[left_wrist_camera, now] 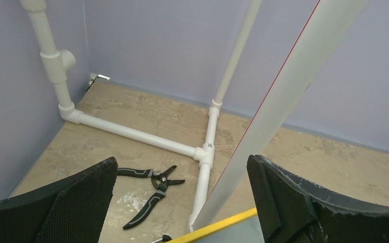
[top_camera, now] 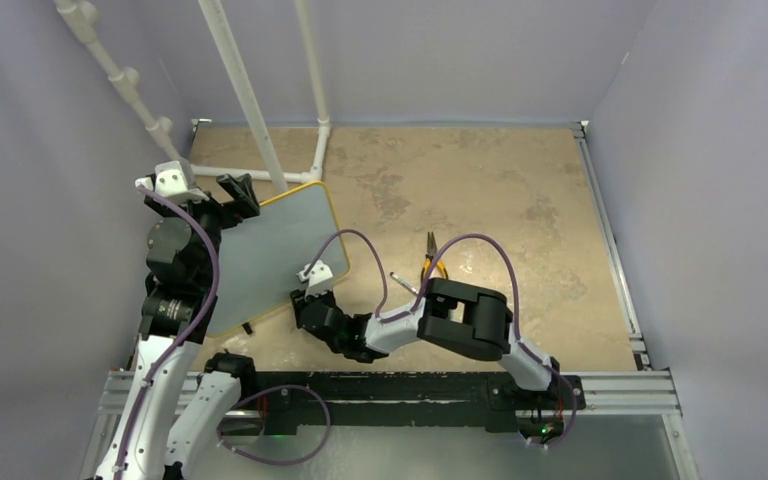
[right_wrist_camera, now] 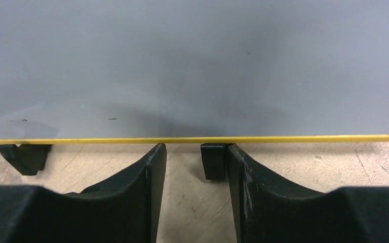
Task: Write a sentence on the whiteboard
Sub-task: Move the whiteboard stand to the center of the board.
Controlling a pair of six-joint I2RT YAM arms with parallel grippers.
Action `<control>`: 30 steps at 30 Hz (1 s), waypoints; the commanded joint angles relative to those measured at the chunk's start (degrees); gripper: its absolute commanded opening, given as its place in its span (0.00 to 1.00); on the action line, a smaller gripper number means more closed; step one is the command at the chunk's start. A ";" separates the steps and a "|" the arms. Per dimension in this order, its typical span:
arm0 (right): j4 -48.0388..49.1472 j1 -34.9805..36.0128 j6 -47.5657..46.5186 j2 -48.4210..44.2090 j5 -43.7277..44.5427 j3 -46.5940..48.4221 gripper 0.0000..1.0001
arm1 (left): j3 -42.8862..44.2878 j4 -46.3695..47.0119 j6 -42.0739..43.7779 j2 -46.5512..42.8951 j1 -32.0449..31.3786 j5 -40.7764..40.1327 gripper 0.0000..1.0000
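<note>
Left gripper [left_wrist_camera: 182, 161] spread wide and holding nothing at the far corner of the whiteboard [top_camera: 260, 255], which stands at the table's left by a white pipe frame [left_wrist_camera: 131, 134]. Right gripper [right_wrist_camera: 195, 148], partly open and empty, faces the board's yellow lower edge beside a black foot [right_wrist_camera: 212, 161].

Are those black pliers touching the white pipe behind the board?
Apart. The left wrist view shows bare table between the pliers and the white pipe.

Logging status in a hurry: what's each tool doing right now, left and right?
Left tool: open, holding nothing.
Right tool: open, holding nothing.
</note>
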 commanded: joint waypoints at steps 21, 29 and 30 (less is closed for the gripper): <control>0.74 -6.29 -1.65 -9.20 8.13 -16.50 0.00 | 7.69 -4.59 -1.67 1.17 0.27 7.63 0.99; 3.52 -12.34 -5.62 -14.05 9.16 -23.42 0.00 | 11.03 -10.48 -3.98 2.86 0.27 14.23 0.99; 3.76 -12.87 -6.25 -14.45 9.30 -23.65 0.00 | 10.86 -10.77 -4.01 2.90 0.27 14.48 0.99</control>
